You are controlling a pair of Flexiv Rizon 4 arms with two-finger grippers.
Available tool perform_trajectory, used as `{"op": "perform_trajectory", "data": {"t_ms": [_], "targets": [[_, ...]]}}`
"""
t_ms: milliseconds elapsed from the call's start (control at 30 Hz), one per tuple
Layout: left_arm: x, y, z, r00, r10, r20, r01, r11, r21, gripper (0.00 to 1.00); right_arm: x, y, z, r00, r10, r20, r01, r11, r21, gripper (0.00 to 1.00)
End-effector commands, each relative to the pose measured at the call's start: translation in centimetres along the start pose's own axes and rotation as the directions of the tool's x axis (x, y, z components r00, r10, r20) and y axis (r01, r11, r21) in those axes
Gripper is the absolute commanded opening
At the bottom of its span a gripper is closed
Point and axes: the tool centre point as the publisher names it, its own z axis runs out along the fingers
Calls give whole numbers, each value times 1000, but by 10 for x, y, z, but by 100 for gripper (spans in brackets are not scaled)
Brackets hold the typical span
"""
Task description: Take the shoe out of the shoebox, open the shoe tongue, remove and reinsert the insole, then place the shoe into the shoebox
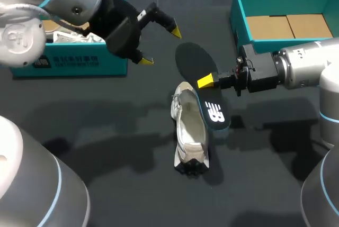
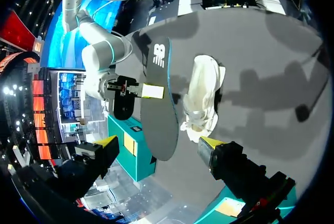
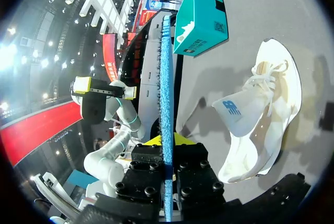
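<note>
A teal shoebox (image 1: 79, 62) is parked at the far left of the table (image 1: 106, 142), with the left arm coming in over it. Just right of that box the left gripper (image 1: 160, 45) is hung above the table with its yellow-tipped fingers spread wide and nothing between them. In the left wrist view the toe end of the insole is seen ahead of the gap, but it isn't touched.

Around the middle, the white shoe (image 1: 189, 129) is laid on the table, outside both boxes, opening up. Its tongue (image 3: 235, 113) is seen pulled up out of the opening in the right wrist view.

The dark insole (image 1: 192, 62) is out of the shoe and sits just beside it on the right, logo end next to the shoe's opening. Whether that end is resting on the table can't be made out.

The insole is clamped around its middle by the right gripper (image 1: 206, 82), pinched edge-on between both fingers (clearest from the right wrist view). A second teal box (image 1: 239, 20), lined with brown cardboard (image 1: 286, 26), is set at the far right corner, behind the right arm.
</note>
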Motion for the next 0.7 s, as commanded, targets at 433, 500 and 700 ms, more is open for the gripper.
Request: {"op": "perform_trajectory", "data": {"t_ms": [433,500,700], "targets": [[26,1,14,968,16,249,-2,998,-57,100,0,-1,0,1000,0,2,0,1000,-2,0],[28,1,16,961,28,277,-12,998,-57,100,0,-1,0,1000,0,2,0,1000,-2,0],[36,1,21,901,67,429,-51,998,-48,100,0,-1,0,1000,0,2,0,1000,-2,0]]}}
